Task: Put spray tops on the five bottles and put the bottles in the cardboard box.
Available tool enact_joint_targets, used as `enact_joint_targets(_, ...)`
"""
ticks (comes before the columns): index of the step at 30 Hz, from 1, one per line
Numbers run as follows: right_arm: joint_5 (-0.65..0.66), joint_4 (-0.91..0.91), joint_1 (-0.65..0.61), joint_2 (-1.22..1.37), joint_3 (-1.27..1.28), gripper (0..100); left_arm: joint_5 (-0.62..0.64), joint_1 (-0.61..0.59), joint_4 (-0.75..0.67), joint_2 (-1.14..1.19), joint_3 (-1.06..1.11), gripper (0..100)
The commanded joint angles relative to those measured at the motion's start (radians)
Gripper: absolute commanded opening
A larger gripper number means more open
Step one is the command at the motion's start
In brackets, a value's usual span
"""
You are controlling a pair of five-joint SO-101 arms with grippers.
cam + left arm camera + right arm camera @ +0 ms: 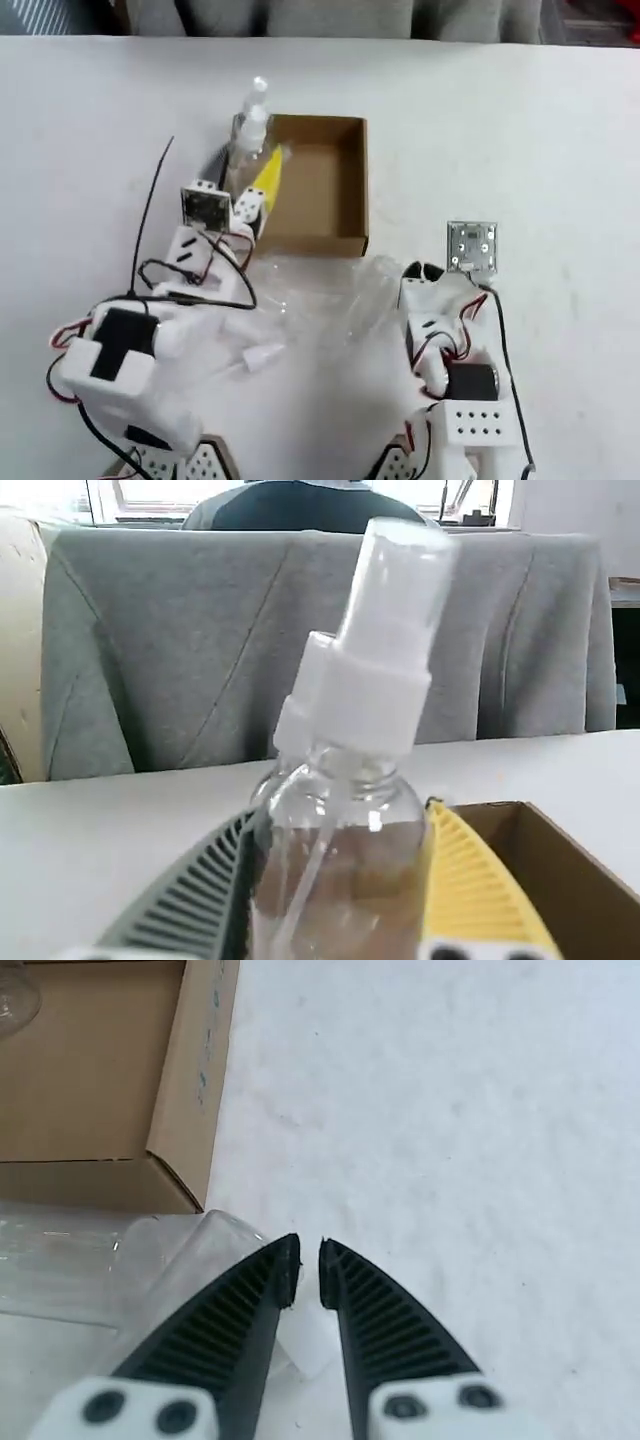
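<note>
- With our left jaws we are clenching a capped bottle around its body. The grey jaw is on one side and the yellow jaw on the other, and the bottle's spray top is pointing up and tilting slightly.
- In the high view this bottle is hanging right at the cardboard box, over or just beside the wall nearest our left arm. We are not able to tell whether its base is already inside that wall.
- The relation that matters is that the box opening is lying on the yellow-jaw side of the bottle, toward our right arm. We are judging that the coming move is a short shift that way and then a lowering, keeping the bottle's long axis near upright so the base clears the wall.
- Our right jaws are all but closed on nothing, with a thin slit between the tips, and they are hovering over the bare tabletop.
- An uncapped clear bottle is lying on its side just beside the right jaws, with its long axis running slantwise away from the near wall of the box.
- A loose spray top is lying on the tabletop near our left arm, so we are judging that arm the nearer one for it.
</note>
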Motion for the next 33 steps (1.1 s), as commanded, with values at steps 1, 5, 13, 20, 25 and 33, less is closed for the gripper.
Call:
enact_joint_targets(1, 0.000, 0.002, 0.002, -0.012, -0.008, 1.8, 0.009, 0.036, -0.034, 0.004, -0.034, 2)
enact_joint_targets(5, 0.000, 0.002, 0.007, -0.012, -0.008, 1.8, 0.009, 0.036, -0.034, 0.031, -0.035, 2)
enact_joint_targets(13, 0.000, 0.002, 0.007, -0.012, -0.008, 1.8, 0.009, 0.033, -0.034, 0.073, -0.057, 2)
enact_joint_targets(20, 0.000, 0.002, 0.007, -0.012, -0.008, 1.8, 0.008, 0.027, -0.041, 0.186, -0.147, 2)
enact_joint_targets(25, 0.000, 0.002, 0.008, -0.012, -0.008, 1.8, 0.003, 0.027, -0.041, 0.199, -0.158, 2)
enact_joint_targets(33, 0.000, 0.002, 0.008, -0.012, -0.008, 1.8, 0.009, 0.027, -0.034, 0.200, -0.150, 9)
